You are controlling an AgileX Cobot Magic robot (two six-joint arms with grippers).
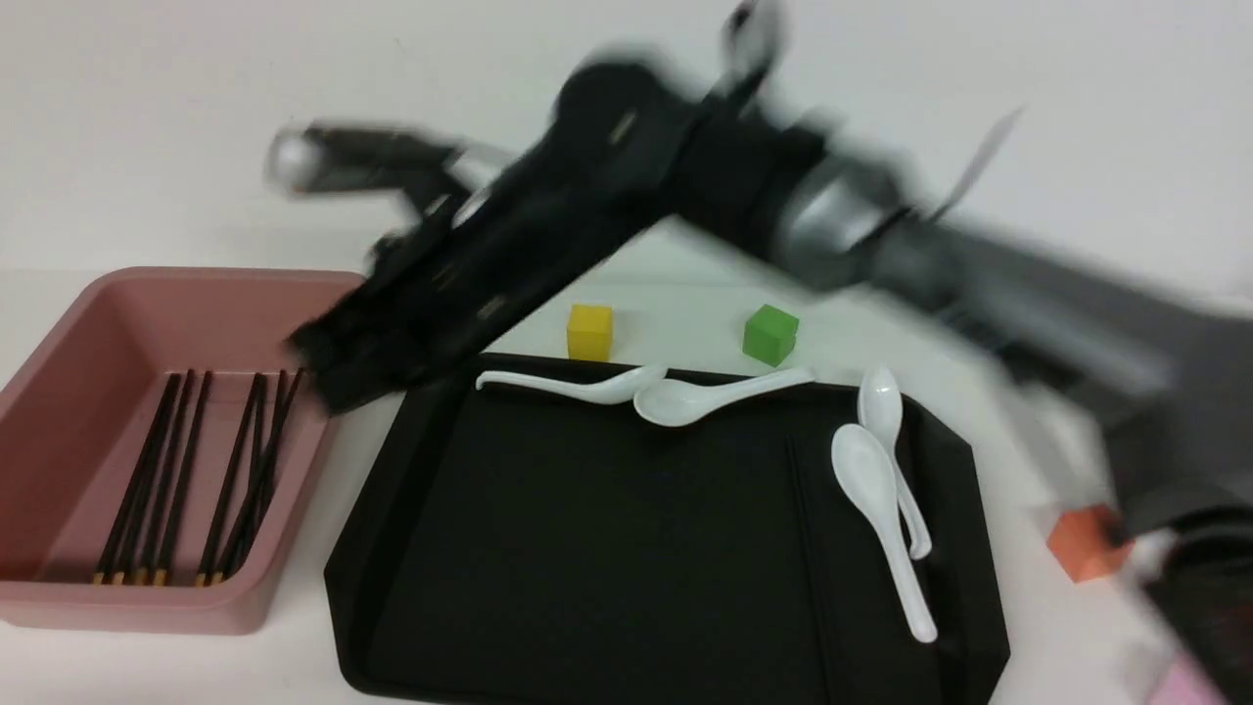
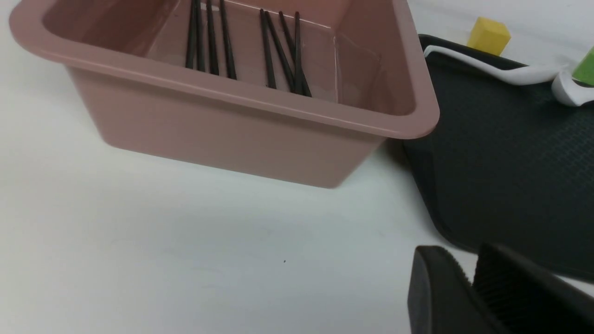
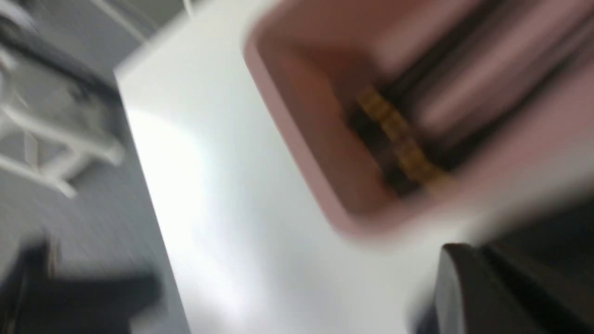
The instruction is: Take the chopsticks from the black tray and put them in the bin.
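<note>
Several black chopsticks (image 1: pixel 186 480) with gold tips lie in the pink bin (image 1: pixel 59 607) at the left; they also show in the left wrist view (image 2: pixel 278 51) and, blurred, in the right wrist view (image 3: pixel 399 139). The black tray (image 1: pixel 607 548) lies right of the bin. A faint thin dark line (image 1: pixel 808 548) runs along its right part; I cannot tell if it is a chopstick. My right gripper (image 1: pixel 318 377) is motion-blurred by the bin's right rim, its fingers (image 3: pixel 452 278) together with nothing seen between them. My left gripper (image 2: pixel 461 253) is part open and empty, low over the table near the tray's corner (image 2: pixel 445 208).
Several white soup spoons (image 1: pixel 881 499) lie on the tray's far and right parts. A yellow cube (image 1: pixel 589 331) and a green cube (image 1: pixel 770 334) stand behind the tray. An orange block (image 1: pixel 1087 541) sits at the right. My right arm (image 1: pixel 881 235) spans above the tray.
</note>
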